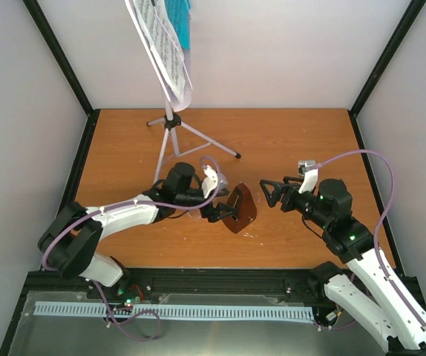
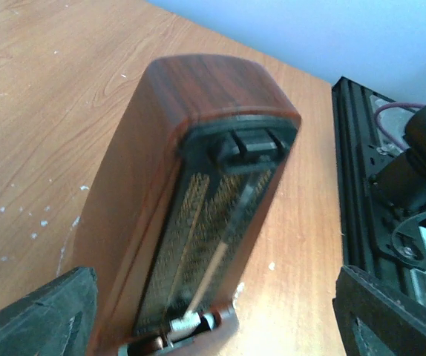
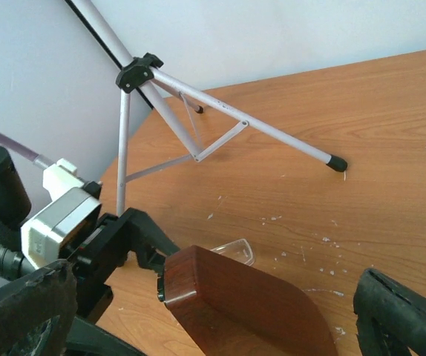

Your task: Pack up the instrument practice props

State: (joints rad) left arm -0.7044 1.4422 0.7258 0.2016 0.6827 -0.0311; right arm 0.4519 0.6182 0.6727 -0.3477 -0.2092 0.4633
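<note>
Table [image 1: 295, 141]: wood top, scattered white specks near the middle.

Metronome [image 1: 239, 211]: about mid-table, a little toward the near edge, between the two arms. It leans over and is not upright. Cannot tell whether its base rests fully on the table. In the left wrist view its front face shows, with the scale and the pendulum rod. In the right wrist view a clear piece lies just behind it; cannot tell if it is attached.

Left gripper [image 1: 217, 210]: reaches in from the left, its jaws spread wide with the metronome between them. In the wrist view one finger [image 2: 38, 315] sits just beside the wooden side. The other finger stands off across bare table. Not clamped on it.

Right gripper [image 1: 267, 192]: near the metronome on its right side, with a gap between them. Jaws spread wide, nothing held.

Stand [image 1: 170, 122]: near the far edge, left of the middle, tripod legs spread. One rubber-tipped foot points toward mid-table and another leg runs down behind the left arm. The pole rises out of the top view.

Sheet music [image 1: 165, 48]: on the stand's desk, high above the table, printed side facing the top camera.

Booklet [image 1: 182, 22]: teal, just behind the sheets on the same desk, only partly visible.
</note>
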